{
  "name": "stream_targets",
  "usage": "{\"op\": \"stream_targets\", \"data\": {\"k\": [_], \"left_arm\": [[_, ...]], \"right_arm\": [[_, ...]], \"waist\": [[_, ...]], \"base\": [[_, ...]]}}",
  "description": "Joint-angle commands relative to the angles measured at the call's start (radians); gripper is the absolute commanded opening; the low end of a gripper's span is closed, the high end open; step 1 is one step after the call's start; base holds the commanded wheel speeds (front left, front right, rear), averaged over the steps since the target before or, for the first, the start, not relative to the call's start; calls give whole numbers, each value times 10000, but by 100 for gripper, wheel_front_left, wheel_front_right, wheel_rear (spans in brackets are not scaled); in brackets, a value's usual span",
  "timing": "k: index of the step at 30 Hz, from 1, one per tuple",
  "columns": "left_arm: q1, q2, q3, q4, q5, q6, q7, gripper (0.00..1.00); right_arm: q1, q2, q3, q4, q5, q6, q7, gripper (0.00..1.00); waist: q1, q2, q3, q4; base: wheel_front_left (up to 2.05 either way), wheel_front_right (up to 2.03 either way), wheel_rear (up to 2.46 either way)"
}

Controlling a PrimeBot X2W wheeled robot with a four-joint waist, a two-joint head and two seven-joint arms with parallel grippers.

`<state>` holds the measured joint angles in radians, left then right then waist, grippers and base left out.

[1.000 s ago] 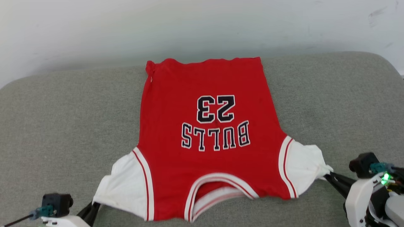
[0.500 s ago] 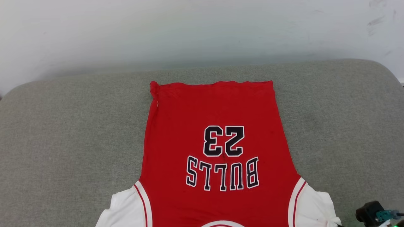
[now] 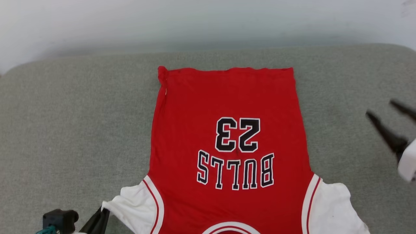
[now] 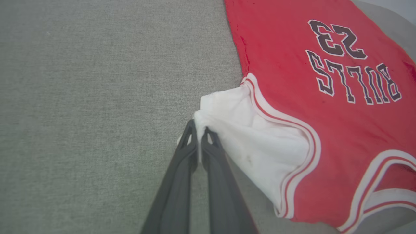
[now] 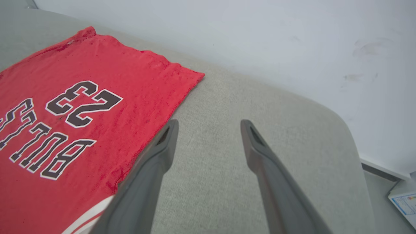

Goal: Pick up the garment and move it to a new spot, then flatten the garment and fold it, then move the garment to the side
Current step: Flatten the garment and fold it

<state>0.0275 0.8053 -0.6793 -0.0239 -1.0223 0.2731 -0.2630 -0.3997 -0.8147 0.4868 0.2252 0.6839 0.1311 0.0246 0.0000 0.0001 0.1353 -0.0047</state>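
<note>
In the head view the bottom edge cuts off the garment (image 3: 227, 97) at its collar and across both white sleeves. The left gripper (image 3: 102, 214) shows its dark fingers up to the sleeve in the lower left corner. The right gripper (image 3: 381, 108) is smeared with blur, its pale wrist cropped by the right edge. In the left wrist view the pinched cloth edge hides between the fingertips (image 4: 194, 130). In the right wrist view a printed sheet (image 5: 404, 203), perhaps a label, is too small to read

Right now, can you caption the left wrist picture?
Left gripper pinches the red jersey by a white sleeve on grey cushion.
</note>
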Motion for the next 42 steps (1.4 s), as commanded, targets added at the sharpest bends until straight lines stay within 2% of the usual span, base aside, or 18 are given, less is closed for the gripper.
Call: {"op": "stream_targets", "data": {"k": [1, 5, 9, 13, 18, 24, 27, 31, 34, 42], "left_arm": [[-228, -67, 83, -121, 169, 34, -24, 0], [-583, -247, 360, -510, 571, 60, -24, 0], [-1024, -447, 368, -744, 976, -74, -24, 0], [-1410, -615, 391, -888, 1306, -130, -24, 0], [-1769, -956, 470, -1005, 1647, -190, -24, 0], [-2230, -1330, 542, -949, 2050, -434, -24, 0], [-2423, -1531, 616, -985, 2232, -525, -24, 0], [-2551, -1794, 737, -1037, 2477, -663, -24, 0], [-2619, -1881, 807, -1052, 2597, -712, -24, 0], [-2564, -2289, 1039, -931, 2933, -962, -23, 0]], "right_arm": [[-369, 17, -325, -299, -237, -7, 266, 100], [-1757, 308, -1344, -961, -605, -7, 1362, 100], [-3467, 521, -1522, -887, -834, -7, 2885, 100], [-5225, 721, -1074, -300, -841, -7, 4454, 100], [-6975, 1048, -267, 1033, -233, -7, 7114, 100], [-8261, 1072, 495, 2161, 304, -7, 9907, 100], [-8663, 1111, 560, 2647, 175, -7, 10861, 100], [-8922, 1313, 540, 3116, -194, -7, 11621, 100], [-8870, 1435, 473, 3314, -332, -7, 11798, 100], [-7231, 1910, 645, 3812, -422, -4, 11796, 100]], "waist": [[0, -1, 403, 204], [0, -1, 1163, 571], [0, -1, 1888, 1017], [0, -1, 2533, 1424], [0, -1, 3223, 1858], [0, -1, 3930, 2296], [0, -1, 4270, 2508], [0, -1, 4726, 2722], [0, -1, 4927, 2787], [0, -1, 5177, 2841]], "base": [[0, 0, 0], [0, 0, 0], [0, 0, 0], [0, 0, 0], [0, 0, 0], [0, 0, 0], [0, 0, 0], [0, 0, 0], [0, 0, 0], [0, 0, 0]]}}
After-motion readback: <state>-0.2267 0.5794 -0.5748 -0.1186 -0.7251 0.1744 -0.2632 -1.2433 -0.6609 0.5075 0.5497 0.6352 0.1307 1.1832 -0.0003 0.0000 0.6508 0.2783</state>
